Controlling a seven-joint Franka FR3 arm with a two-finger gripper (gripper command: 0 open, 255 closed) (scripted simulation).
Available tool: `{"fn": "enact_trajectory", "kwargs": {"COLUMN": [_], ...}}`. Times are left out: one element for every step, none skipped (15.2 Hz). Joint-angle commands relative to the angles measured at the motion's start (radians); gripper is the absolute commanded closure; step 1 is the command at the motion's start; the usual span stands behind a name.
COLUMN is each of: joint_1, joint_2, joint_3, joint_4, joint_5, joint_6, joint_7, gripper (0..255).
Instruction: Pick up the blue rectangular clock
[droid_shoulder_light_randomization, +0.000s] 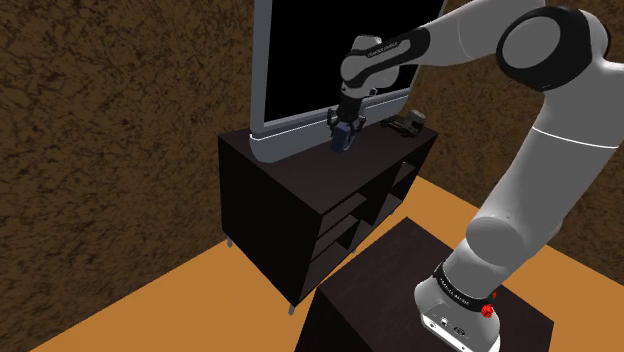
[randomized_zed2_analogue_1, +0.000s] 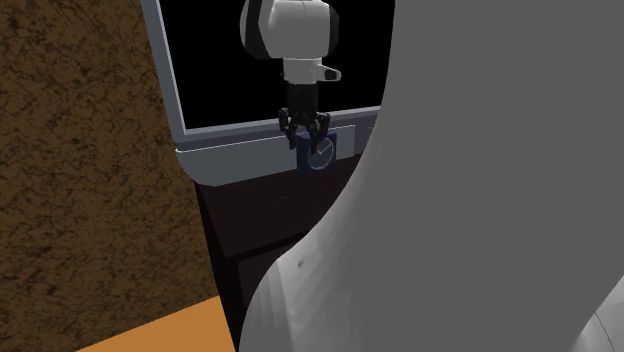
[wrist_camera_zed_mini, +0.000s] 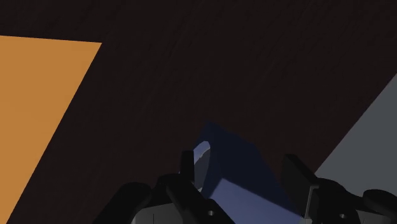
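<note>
Between the gripper's (droid_shoulder_light_randomization: 343, 134) fingers (wrist_camera_zed_mini: 188, 167), just before the screen's (droid_shoulder_light_randomization: 300, 50) lower edge, the blue clock (randomized_zed2_analogue_1: 318, 154) was clamped, its round face showing in the second exterior view. Whether it touched the desk (droid_shoulder_light_randomization: 290, 178) below could not be told. The desk was dark, with open shelves in its front, and carried the large grey-framed black screen. A small dark thing (droid_shoulder_light_randomization: 408, 124) lay at the desk's end toward the shoulder view's right. The floor (droid_shoulder_light_randomization: 150, 310) was orange and the wall (droid_shoulder_light_randomization: 100, 100) mottled brown. The dark stand (droid_shoulder_light_randomization: 375, 290) stood near the desk.
</note>
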Motion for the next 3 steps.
{"fn": "enact_trajectory", "kwargs": {"joint_1": [0.000, 0.000, 0.000], "joint_2": [-0.012, -0.012, -0.012], "joint_3": [0.000, 0.000, 0.000], "joint_4": [0.012, 0.013, 0.013], "joint_5": [0.000, -0.001, -0.001], "joint_6": [-0.024, -0.026, -0.026], "joint_7": [0.000, 0.000, 0.000], "gripper": [255, 255, 255]}}
